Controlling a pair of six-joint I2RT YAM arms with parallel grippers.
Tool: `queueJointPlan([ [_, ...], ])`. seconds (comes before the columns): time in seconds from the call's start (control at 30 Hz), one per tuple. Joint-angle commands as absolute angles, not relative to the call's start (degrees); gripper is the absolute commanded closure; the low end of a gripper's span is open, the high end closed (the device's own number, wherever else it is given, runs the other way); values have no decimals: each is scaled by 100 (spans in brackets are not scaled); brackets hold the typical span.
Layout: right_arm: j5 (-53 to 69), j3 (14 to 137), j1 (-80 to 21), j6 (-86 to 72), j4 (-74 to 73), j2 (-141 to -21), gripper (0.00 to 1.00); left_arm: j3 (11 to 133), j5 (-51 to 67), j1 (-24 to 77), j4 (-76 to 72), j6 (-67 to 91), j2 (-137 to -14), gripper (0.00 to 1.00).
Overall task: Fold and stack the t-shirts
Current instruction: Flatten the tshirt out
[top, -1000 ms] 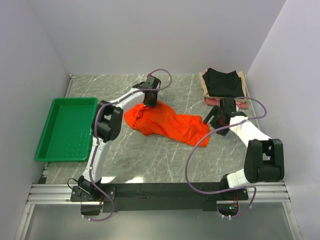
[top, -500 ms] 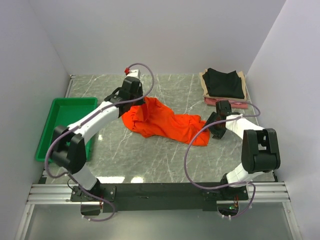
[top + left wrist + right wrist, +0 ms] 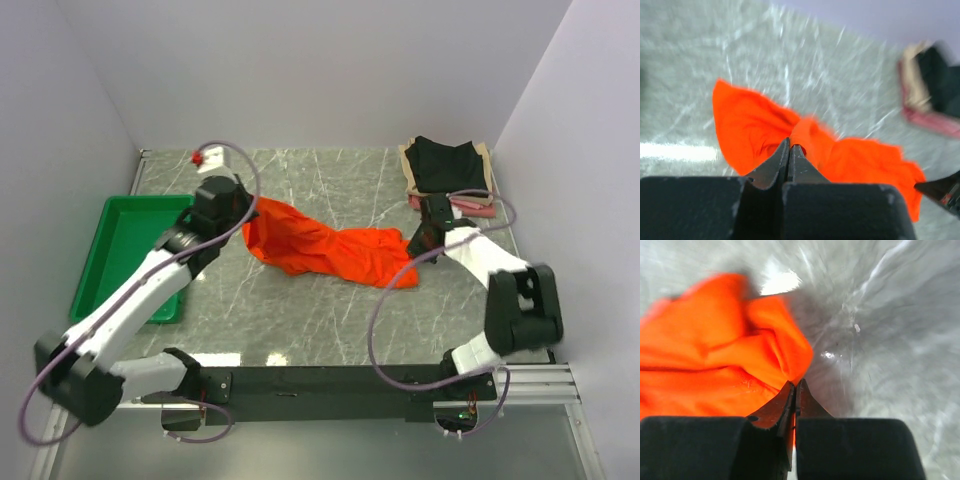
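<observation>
The bright orange t-shirt (image 3: 330,245) lies crumpled and stretched across the middle of the marble table. My left gripper (image 3: 243,216) is shut on its left end; in the left wrist view a fold of the orange t-shirt (image 3: 755,125) is pinched at the tips of the left gripper (image 3: 790,143). My right gripper (image 3: 418,245) is shut on the shirt's right edge. In the right wrist view the orange t-shirt (image 3: 705,365) bunches to the left of the right gripper (image 3: 795,384), and orange shows between the jaws. The folded black, beige and pink t-shirts (image 3: 447,170) sit stacked at the back right.
A green plastic tray (image 3: 130,255) stands at the table's left side, next to the left arm. White walls close in the table on the left, back and right. The folded stack (image 3: 935,95) also shows blurred in the left wrist view.
The left arm has swung to the left with the shirt's end, pulling the cloth out longer. The right gripper has moved onto the shirt's right edge and shut on it.
</observation>
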State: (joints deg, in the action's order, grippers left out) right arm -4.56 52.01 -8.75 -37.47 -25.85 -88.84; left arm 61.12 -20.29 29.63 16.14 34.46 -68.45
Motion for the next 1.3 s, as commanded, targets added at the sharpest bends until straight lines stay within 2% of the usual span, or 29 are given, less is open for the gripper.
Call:
queueJointPlan([
  [0.0,-1124,5458,-923,-3753,-2873,-7474,100,6231,-2469,2988,1564,3674,-5952,100],
  [0.23,-1511,6405,-914,-3542,-3961,-4978,100,7030,-2593,2997,1863,3665,-4318,99],
  [0.53,-1433,8761,-914,-3296,-4930,-3850,100,8849,-2093,2997,2118,3366,-3621,99],
  [0.67,-1143,10217,-914,-3059,-5290,-3964,100,9762,-1662,2988,2390,3384,-3726,99],
  [0.87,-1089,10995,-923,-2979,-5397,-4253,100,10222,-1950,2988,2566,3436,-4007,99],
  [1.0,-1195,10723,-914,-2936,-5300,-4884,100,9932,-3047,2988,2680,3542,-4481,99],
  [1.17,-1239,9785,-897,-2866,-4502,-5939,100,9012,-5154,2971,3075,4041,-5772,99],
  [1.23,-1126,9311,-853,-2761,-3881,-6528,100,8703,-4618,2341,3356,4506,-6421,99],
  [1.27,-942,9125,-835,-2708,-3615,-6730,100,8310,-3727,1607,3357,4674,-6607,99],
])
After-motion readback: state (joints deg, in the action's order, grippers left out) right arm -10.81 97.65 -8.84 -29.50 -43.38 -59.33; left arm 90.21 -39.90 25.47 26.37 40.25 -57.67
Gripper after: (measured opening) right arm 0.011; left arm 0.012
